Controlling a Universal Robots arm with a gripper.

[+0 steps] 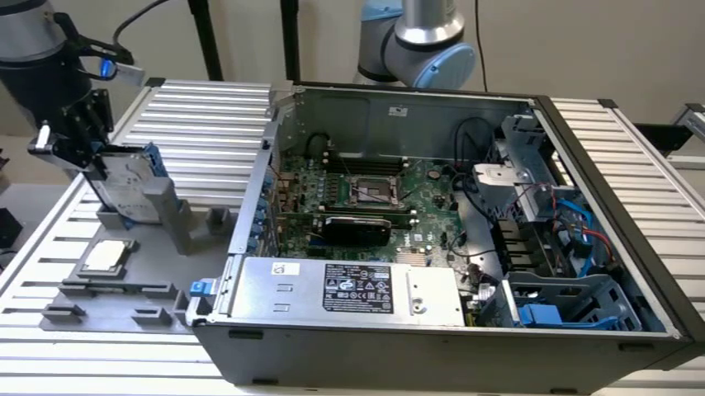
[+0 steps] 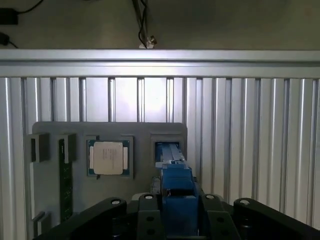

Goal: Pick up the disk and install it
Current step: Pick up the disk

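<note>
Contact seems made: the gripper [image 1: 97, 165] sits directly above the disk [image 1: 127, 191], its jaws pressed on the upper edge from both sides. The disk stands nearly upright in the grey holder [image 1: 165, 219], long axis vertical, on the exterior view's left of the open computer case [image 1: 617, 157] and well apart from its blue drive bay [image 1: 556, 309].

The disk [image 1: 124, 188] has a dull silver-grey metal body with a white, paper-like label, and is edged by smooth blue plastic rails [image 2: 176, 182]. The gripper [image 2: 178, 210] is matt black. The fixture tray [image 2: 142, 130] looks like matt grey plastic, and the processor chip [image 2: 108, 157] on it has a satin metal lid. The table [image 1: 210, 103] is ribbed aluminium with a soft sheen. The computer case [image 1: 441, 107] is plain grey sheet metal.
</note>
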